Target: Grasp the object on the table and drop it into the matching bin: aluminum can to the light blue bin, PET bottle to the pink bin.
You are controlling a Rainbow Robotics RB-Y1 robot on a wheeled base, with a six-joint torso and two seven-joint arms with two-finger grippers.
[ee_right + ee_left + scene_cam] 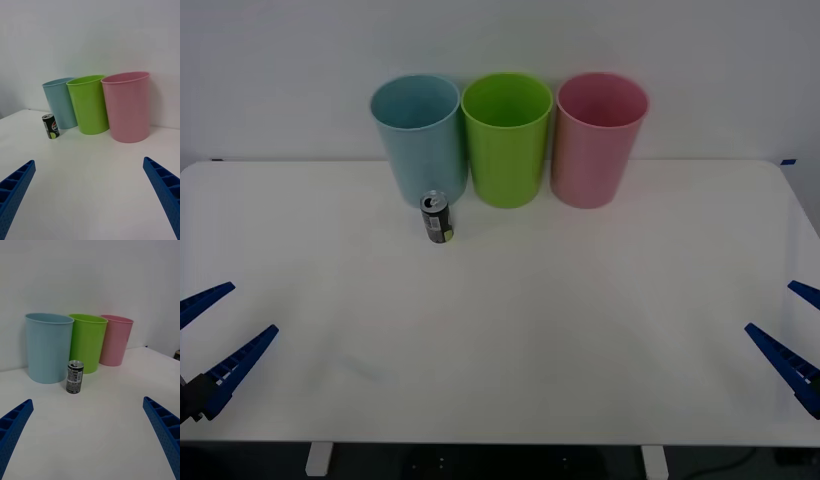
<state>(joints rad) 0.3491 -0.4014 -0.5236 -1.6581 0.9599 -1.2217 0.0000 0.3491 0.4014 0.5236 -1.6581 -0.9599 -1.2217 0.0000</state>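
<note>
Stood upright on the surface (pixel 600 330) just in front of the light blue bin (pixel 418 130): aluminum can (pixel 437 217), closer to the wide-open, empty left gripper (pixel 218 335) than the open, empty right gripper (pixel 798 335).
</note>
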